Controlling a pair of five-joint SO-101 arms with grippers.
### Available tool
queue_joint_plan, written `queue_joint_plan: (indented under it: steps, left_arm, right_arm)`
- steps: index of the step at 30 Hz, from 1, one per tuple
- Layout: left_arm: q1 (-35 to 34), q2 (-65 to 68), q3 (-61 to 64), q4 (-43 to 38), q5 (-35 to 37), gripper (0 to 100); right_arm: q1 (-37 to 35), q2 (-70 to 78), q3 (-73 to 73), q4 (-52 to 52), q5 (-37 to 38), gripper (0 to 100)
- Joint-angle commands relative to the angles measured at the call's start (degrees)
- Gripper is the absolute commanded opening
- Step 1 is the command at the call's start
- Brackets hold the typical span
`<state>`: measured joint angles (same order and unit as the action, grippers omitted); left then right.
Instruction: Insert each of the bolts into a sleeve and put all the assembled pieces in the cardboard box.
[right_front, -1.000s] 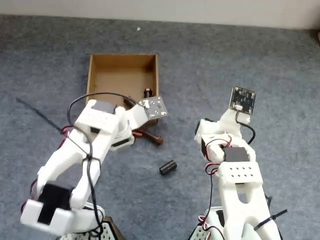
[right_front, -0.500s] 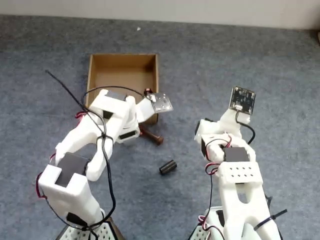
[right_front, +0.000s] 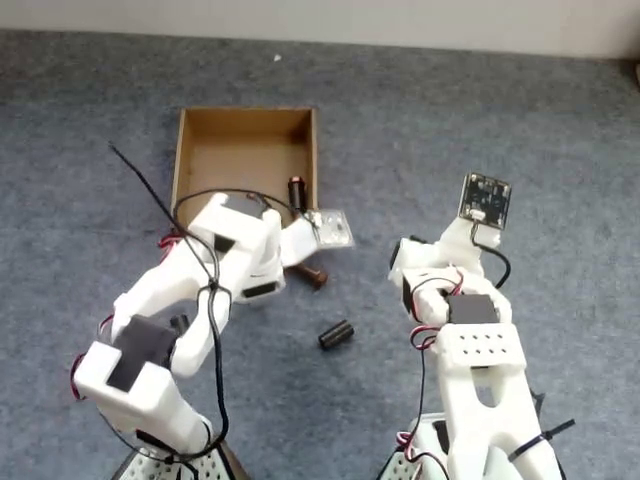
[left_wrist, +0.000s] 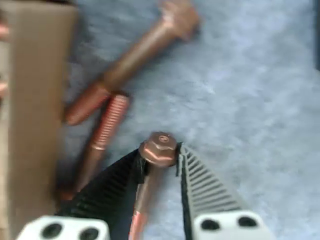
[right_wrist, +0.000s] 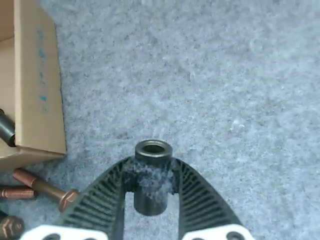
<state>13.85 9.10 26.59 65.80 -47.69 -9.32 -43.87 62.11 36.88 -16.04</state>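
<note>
High view: brown open cardboard box (right_front: 240, 160) sits at 11 o'clock on the grey carpet (right_front: 560, 120). One dark assembled piece (right_front: 296, 187) lies inside, against its 3 o'clock wall. White left arm (right_front: 235, 250) hangs over the box's 5 o'clock corner. A loose short black cylindrical sleeve (right_front: 337, 333) lies at 6 o'clock from that corner. White right arm (right_front: 450, 290) sits at 3 o'clock, well apart.

Left wrist view: left gripper (left_wrist: 159, 152) is closing on a copper hex-head bolt (left_wrist: 159, 147), just under the head. Two spare copper bolts (left_wrist: 135, 60) lie beside the box wall.

Right wrist view: right gripper (right_wrist: 152, 167) is clamped on a dark metal sleeve (right_wrist: 153, 149), bore end free.

Handling, my guess: both parts are stiff, dense and smooth. The bolt could swivel, so hold the shank near the head. The round sleeve rolls, so pinch mid-wall and keep the bore open.
</note>
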Motion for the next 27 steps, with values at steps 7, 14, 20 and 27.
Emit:
queue_joint_plan:
  steps: [7, 14, 20, 27]
  left_arm:
    - [1.0, -24.1, 13.2, 1.2, 1.1, 1]
    - [1.0, -43.6, 18.1, 1.3, 12.4, 1]
    - [1.0, -56.8, 19.7, 1.2, 22.0, 1]
    - [1.0, -67.3, 19.4, 0.8, 32.8, 1]
  right_arm:
    - [2.7, -2.6, -0.6, -1.3, 0.0, 0.4]
    - [2.6, -2.7, -0.8, -1.1, 0.0, 0.4]
    - [0.2, -10.9, -0.4, 2.9, 0.0, 0.4]
    - [-8.7, -24.7, -0.4, 12.4, 4.2, 0.4]
